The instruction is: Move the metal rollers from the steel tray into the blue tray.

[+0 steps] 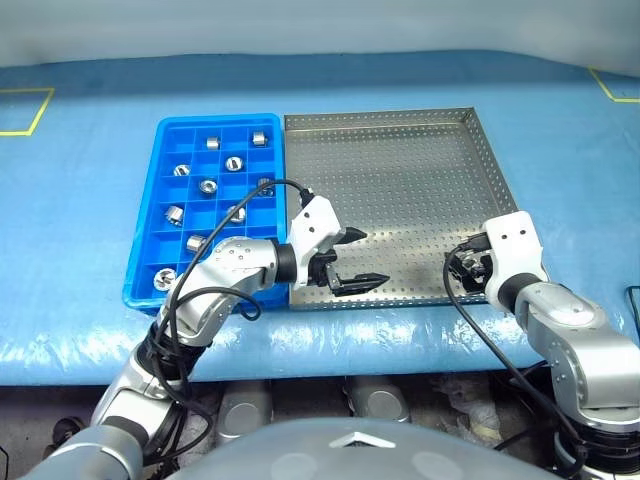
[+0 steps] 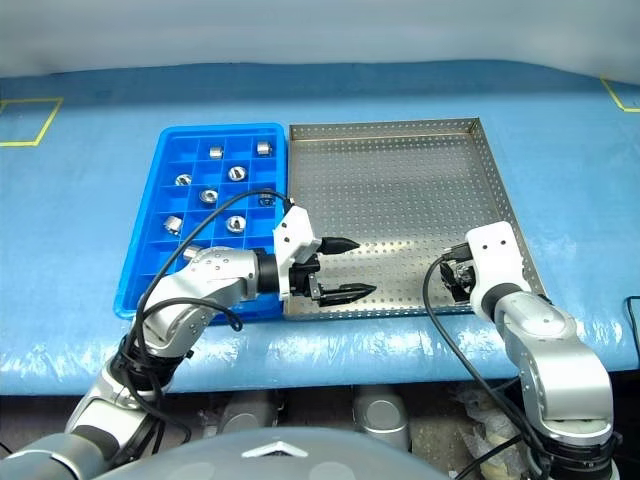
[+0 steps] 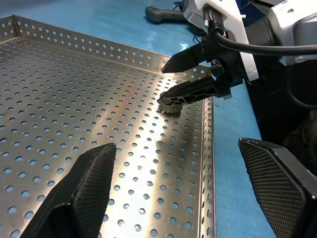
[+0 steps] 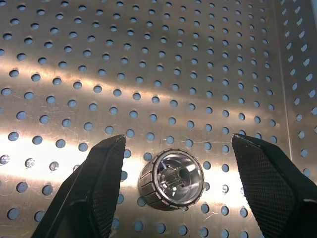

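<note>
Fingertips of the right gripper [image 4: 173,183] are spread either side of one roller [image 4: 172,185] on the steel tray [image 1: 400,170]. The left gripper [image 1: 355,260] hangs spread, empty.

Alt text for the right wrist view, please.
One metal roller stands on its end on the perforated floor of the steel tray, its hollow end facing the camera, between the open black fingers of the right gripper, untouched.

Left gripper [image 1: 355,258] points sideways, jaws apart; right gripper [image 1: 465,268] angled down, jaws apart.
</note>
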